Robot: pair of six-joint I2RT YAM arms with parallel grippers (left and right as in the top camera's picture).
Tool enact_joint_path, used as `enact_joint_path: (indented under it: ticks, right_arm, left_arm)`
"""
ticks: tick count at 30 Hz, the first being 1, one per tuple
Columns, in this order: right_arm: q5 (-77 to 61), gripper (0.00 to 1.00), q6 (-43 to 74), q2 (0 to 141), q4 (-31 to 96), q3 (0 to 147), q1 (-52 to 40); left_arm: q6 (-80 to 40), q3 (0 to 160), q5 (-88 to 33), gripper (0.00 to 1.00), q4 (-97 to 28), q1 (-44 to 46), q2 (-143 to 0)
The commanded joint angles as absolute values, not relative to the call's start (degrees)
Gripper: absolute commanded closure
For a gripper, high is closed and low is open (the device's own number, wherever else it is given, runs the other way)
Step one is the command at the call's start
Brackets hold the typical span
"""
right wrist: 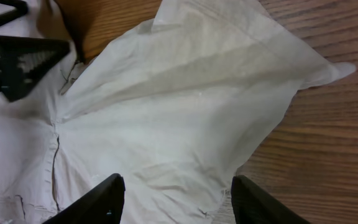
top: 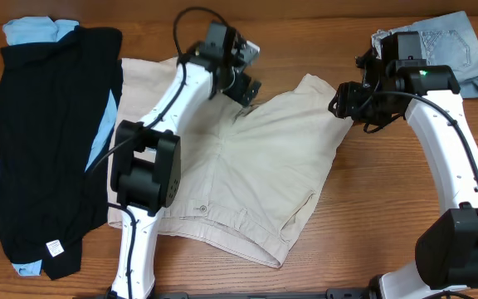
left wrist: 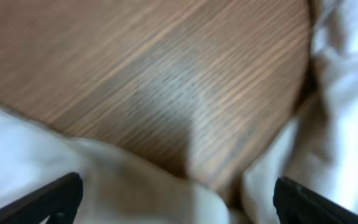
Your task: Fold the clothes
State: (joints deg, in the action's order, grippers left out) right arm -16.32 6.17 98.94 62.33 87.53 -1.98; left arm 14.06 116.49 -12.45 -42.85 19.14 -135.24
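Beige shorts (top: pixel 247 166) lie spread flat mid-table, waistband toward the front. My left gripper (top: pixel 251 71) hovers open at the far side, over the notch between the two legs. In the blurred left wrist view its fingers (left wrist: pixel 55 199) stand wide apart, with pale cloth (left wrist: pixel 135 180) and bare wood below. My right gripper (top: pixel 345 101) is at the right leg's hem. In the right wrist view it (right wrist: pixel 176 199) is open well above the beige cloth (right wrist: pixel 185 106), holding nothing. A black garment (top: pixel 48 149) lies at the left over light-blue pieces (top: pixel 31 31).
A folded denim piece (top: pixel 451 46) lies at the back right corner behind the right arm. The left arm reaches over the shorts' left side from the front edge. The wooden table (top: pixel 372 216) is bare to the right of the shorts.
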Motion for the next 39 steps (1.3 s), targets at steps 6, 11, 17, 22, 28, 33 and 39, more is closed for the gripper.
enact_joint_path:
  ticks: [6,11,17,22,28,33,39]
  right_arm:
    - [-16.8,0.38,5.9,98.4,65.4,88.1,-4.5]
    - [-18.7,0.38,6.0,98.4,68.7,84.0,-9.5]
    - [-19.6,0.37,13.9,98.4,67.5,73.7,-16.7]
    - [-19.6,0.37,18.3,98.4,60.4,62.8,-21.4]
    - [-18.7,0.37,25.3,98.4,52.2,51.7,-21.8]
    - [-15.2,0.27,31.2,98.4,49.2,46.0,-18.2]
    - [-14.0,0.16,31.4,98.4,47.3,44.4,-4.8]
  left_arm:
    - [13.1,139.3,-13.6,0.00,-65.7,17.9,-135.3]
    - [13.1,150.9,-13.0,0.00,-77.1,17.8,-135.2]
    - [13.1,159.6,-12.3,0.00,-84.1,17.1,-135.2]
    - [13.3,159.9,-9.6,0.00,-84.9,16.4,-135.2]
    - [14.2,159.9,-9.6,0.00,-85.0,16.4,-135.2]
    - [14.2,159.9,-10.6,0.00,-84.6,16.6,-135.2]
    - [14.2,159.9,-12.1,0.00,-84.4,17.1,-135.3]
